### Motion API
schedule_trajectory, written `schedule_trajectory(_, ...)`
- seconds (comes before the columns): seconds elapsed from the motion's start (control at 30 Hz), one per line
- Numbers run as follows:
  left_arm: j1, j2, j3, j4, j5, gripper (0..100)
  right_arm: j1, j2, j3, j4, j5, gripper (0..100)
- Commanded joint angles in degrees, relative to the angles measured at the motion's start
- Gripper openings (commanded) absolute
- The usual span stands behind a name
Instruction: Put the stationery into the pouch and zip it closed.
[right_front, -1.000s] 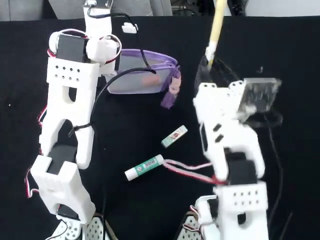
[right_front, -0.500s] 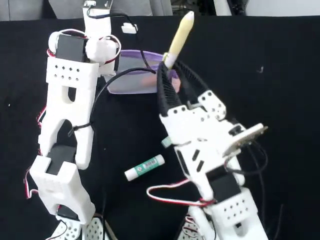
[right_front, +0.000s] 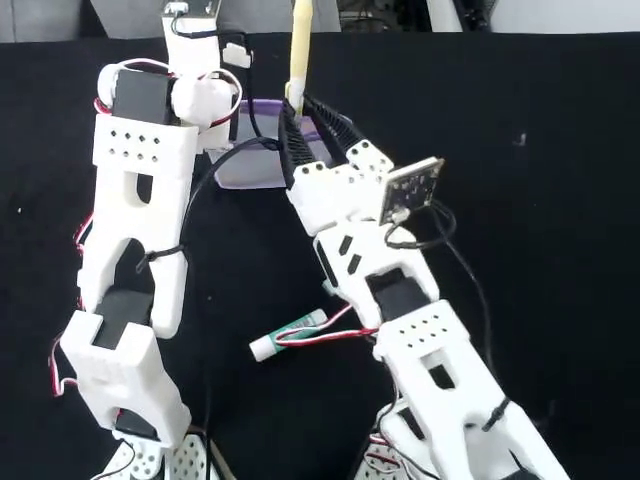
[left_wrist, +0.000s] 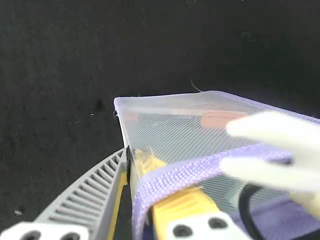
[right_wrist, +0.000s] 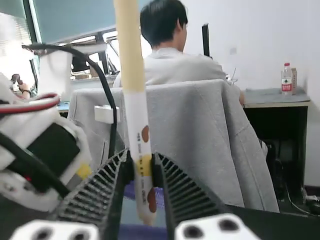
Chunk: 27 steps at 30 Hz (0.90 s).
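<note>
The pouch (left_wrist: 190, 130) lies at the far side of the black surface (right_front: 560, 150), its purple rim pinched in the closed jaws of the left gripper (left_wrist: 134, 157). The right gripper (right_wrist: 142, 170) hangs over its mouth, jaws clamped on an upright pen (right_wrist: 131, 75). The pen likely needs lowering inside next. A glue stick (right_front: 290, 333) lies nearer the arms' bases.

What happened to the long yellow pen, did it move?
Yes. The right gripper carried the pen leftward, from right of the pouch to above it.
</note>
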<state>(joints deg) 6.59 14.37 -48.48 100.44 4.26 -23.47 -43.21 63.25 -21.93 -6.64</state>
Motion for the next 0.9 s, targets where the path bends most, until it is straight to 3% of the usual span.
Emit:
schedule_trajectory(0.0, 0.7, -1.8, 0.3, 0.3, 0.6, 3, -0.5, 0.2, -3.6, -4.8, 0.0, 1.1)
schedule_trajectory(0.1, 0.7, -1.8, 0.4, 0.4, 0.6, 3, 1.4, 0.2, -5.9, -8.0, 0.0, 1.1)
schedule_trajectory(0.23, 0.7, -1.8, 0.4, 0.4, 0.6, 3, 1.4, 2.2, -8.6, -3.7, -0.5, 1.1)
schedule_trajectory(0.63, -2.2, -1.5, 0.4, 0.4, 0.6, 3, 1.8, 16.8, -8.4, -3.7, -2.0, 1.3)
schedule_trajectory(0.87, -2.3, -1.3, 0.4, 0.3, 0.6, 3, 1.6, 21.5, -6.8, -9.9, -2.0, 14.2)
